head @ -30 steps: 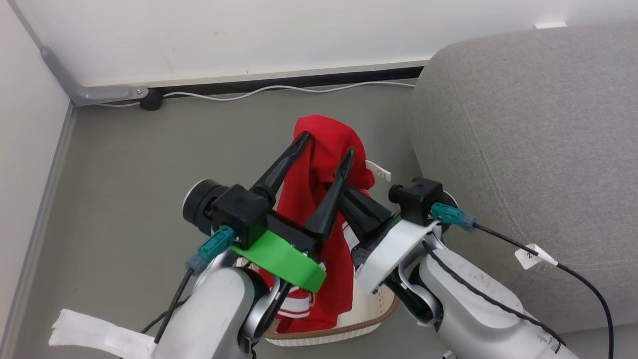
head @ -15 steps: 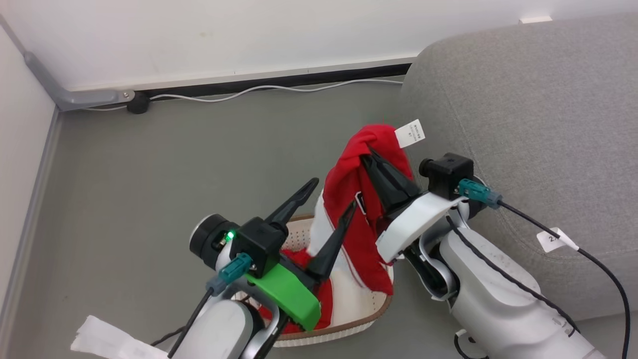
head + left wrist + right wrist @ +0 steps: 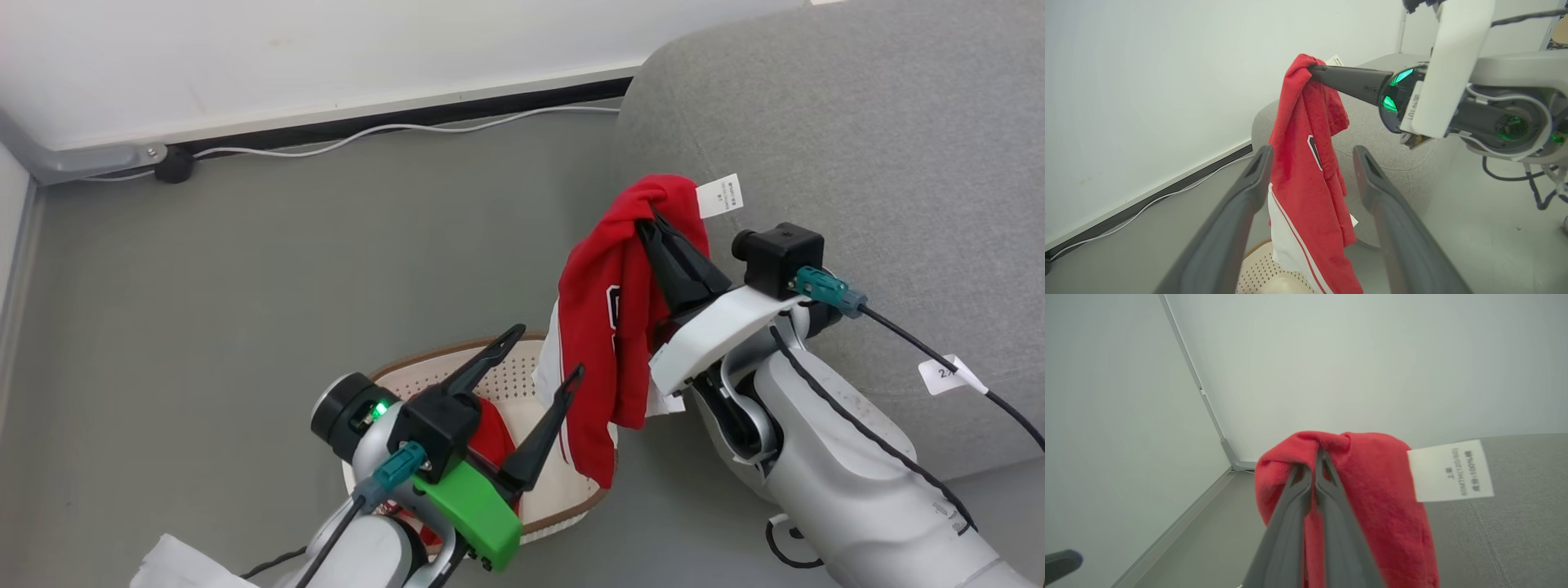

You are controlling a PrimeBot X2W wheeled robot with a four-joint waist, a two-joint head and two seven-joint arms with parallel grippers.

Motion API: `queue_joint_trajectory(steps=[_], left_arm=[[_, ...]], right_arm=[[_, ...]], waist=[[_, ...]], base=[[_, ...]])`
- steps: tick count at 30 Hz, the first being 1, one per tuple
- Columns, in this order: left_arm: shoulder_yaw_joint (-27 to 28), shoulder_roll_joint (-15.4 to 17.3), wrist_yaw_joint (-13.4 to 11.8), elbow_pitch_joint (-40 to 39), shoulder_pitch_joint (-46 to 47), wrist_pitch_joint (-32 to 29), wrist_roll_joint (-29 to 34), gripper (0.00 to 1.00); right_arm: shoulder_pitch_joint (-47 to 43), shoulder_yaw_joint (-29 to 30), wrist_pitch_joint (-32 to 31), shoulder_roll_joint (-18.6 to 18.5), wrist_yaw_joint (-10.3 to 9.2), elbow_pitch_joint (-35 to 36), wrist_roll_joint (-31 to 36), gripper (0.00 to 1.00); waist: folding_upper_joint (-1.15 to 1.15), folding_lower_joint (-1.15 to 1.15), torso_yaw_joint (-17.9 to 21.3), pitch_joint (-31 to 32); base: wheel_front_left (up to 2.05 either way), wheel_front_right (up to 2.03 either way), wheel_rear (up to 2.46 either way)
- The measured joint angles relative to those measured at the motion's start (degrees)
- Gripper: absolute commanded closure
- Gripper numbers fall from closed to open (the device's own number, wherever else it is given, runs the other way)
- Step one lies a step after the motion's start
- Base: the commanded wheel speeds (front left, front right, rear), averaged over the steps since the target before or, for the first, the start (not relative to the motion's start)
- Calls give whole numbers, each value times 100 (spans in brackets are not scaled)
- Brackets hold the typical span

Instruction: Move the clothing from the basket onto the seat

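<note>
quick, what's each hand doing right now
left hand: open, holding nothing
right hand: closed on the red jersey

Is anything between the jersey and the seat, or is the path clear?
Nothing visible blocks it. The right end effector holds the jersey beside the rounded corner of the seat, bare cushion beyond. The open left end effector and the basket sit on the side away from the seat.
</note>
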State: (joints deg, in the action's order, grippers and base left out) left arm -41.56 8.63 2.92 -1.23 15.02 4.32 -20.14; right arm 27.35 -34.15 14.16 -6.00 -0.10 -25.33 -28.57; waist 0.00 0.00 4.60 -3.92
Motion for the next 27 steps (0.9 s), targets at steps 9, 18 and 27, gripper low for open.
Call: queue_joint_trajectory(steps=[9,18,27], left_arm=[[58,127,-67,-122,-1,-1,76,0],[78,187,-93,-263,-2,-132,86,0],[79,300,-93,-375,28,-265,148,0]], right_arm=[[31,163,0,-4,-8,105,41,100],[31,498,1,-114,-100,328,87,100],[137,1032,1,-197,-159,478,87,100]], waist=[[0,0,361,-150],[0,0,921,-447],[0,0,1367,-841]], base=[[0,0,0],[0,0,0],[0,0,0]])
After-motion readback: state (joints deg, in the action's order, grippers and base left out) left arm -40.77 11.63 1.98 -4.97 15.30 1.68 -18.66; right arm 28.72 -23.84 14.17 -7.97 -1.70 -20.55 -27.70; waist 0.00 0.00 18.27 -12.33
